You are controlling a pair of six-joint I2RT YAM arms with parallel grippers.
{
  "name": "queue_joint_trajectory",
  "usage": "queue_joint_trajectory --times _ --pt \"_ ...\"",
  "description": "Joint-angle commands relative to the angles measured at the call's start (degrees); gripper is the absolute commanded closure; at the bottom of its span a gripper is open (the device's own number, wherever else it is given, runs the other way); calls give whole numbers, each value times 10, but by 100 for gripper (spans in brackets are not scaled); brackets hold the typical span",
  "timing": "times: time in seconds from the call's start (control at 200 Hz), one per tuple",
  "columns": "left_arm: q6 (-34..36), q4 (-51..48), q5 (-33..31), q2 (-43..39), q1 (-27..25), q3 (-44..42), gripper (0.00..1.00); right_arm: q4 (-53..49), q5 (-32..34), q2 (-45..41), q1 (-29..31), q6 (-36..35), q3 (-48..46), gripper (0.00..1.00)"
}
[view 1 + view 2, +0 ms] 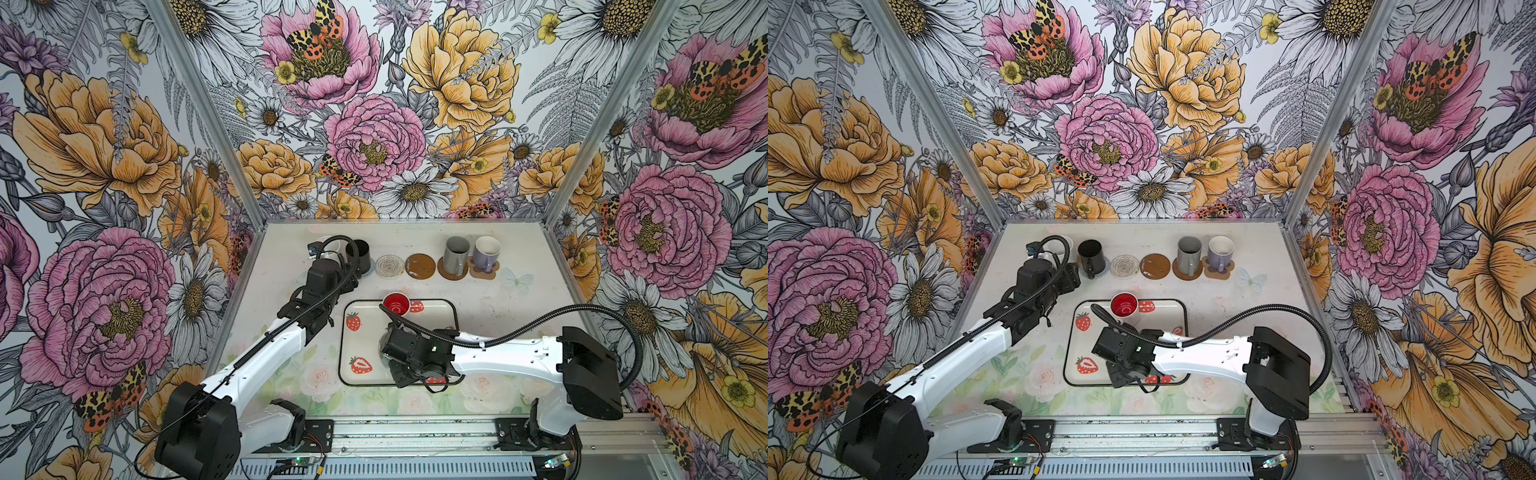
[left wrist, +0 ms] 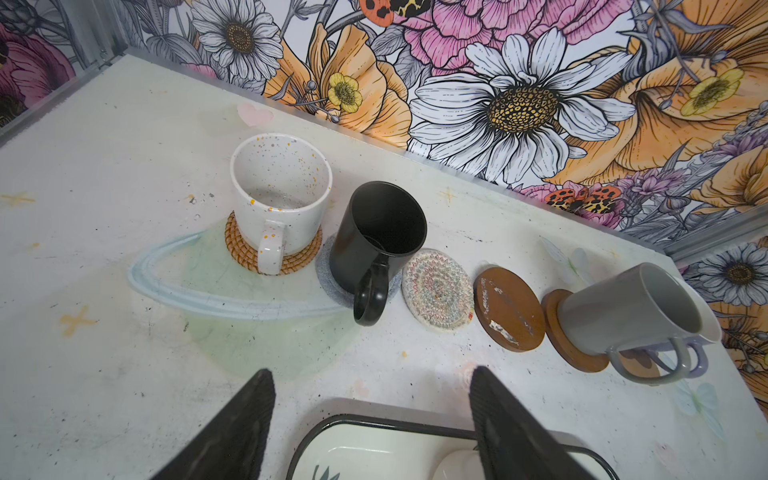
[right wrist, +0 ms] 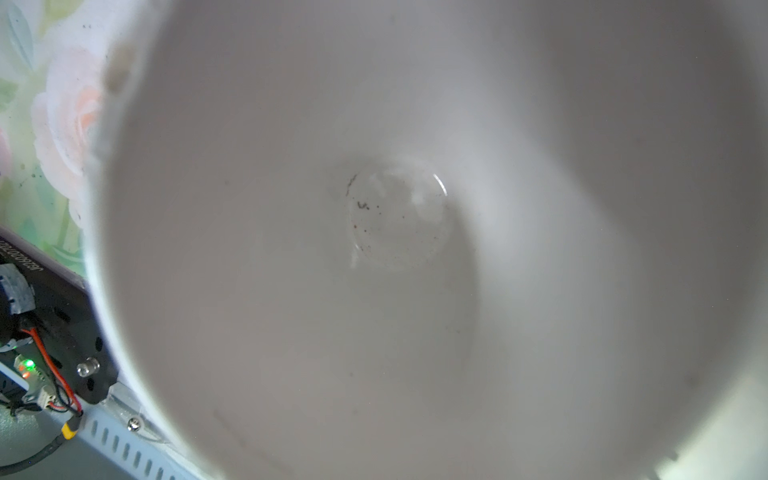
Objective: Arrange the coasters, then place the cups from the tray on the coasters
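Observation:
At the back, a white cup (image 2: 280, 195) stands on the rattan coaster (image 2: 237, 245). Beside it a black cup (image 1: 358, 255) sits on the blue-grey coaster (image 2: 326, 274). The beaded coaster (image 1: 390, 266) and a brown disc (image 1: 420, 266) are bare. The grey cup (image 1: 456, 253) and the lavender cup (image 1: 487, 253) stand on coasters. A red-inside cup (image 1: 395, 303) stands on the tray (image 1: 365, 340). My left gripper (image 2: 372, 372) hangs open and empty by the tray's far corner. My right gripper (image 1: 399, 374) is low over the tray. A white cup interior (image 3: 374, 249) fills its wrist view, hiding the jaws.
Flowered walls close in the table (image 1: 498, 307) on three sides. The metal rail (image 1: 415, 432) with both arm bases runs along the front edge. The left arm (image 1: 291, 332) crosses the table's left part and hides the white cup in both top views.

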Motion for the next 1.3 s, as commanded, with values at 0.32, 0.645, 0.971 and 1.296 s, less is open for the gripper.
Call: queue_joint_trajectory --times 0.32,0.645,0.971,1.296 --pt "-3 18 15 0 11 -10 24 -25 14 -93 0 5 -35 100" --pt "-3 19 18 6 12 -8 24 -65 40 -133 -8 8 -47 100" --pt "-4 19 20 8 12 -8 24 -102 74 -166 -44 -11 -57 100" --pt "-8 17 24 8 15 -3 24 -100 122 -167 -102 -70 -39 100"
